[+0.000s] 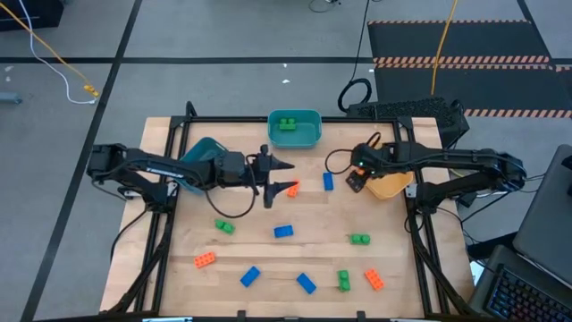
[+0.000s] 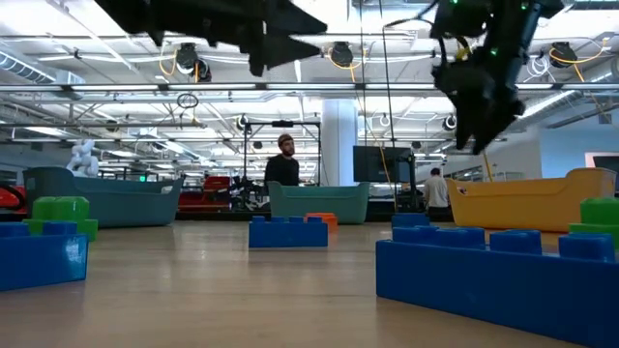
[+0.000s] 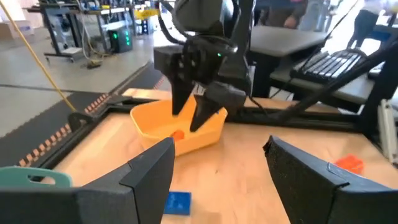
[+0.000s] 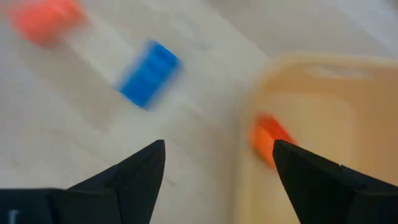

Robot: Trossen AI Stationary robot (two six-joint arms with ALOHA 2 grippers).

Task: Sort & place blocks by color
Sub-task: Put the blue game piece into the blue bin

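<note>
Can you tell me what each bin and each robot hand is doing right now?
Teal bin: holds a green block.
Orange-yellow bin: holds an orange block.
Blue bin: mostly hidden under the left arm, contents not visible.
Left end effector: open, empty, above an orange block on the table.
Right end effector: open, empty, over the orange-yellow bin's edge.

blue blocks lie nearest, an orange-yellow bin behind them at right.
</note>
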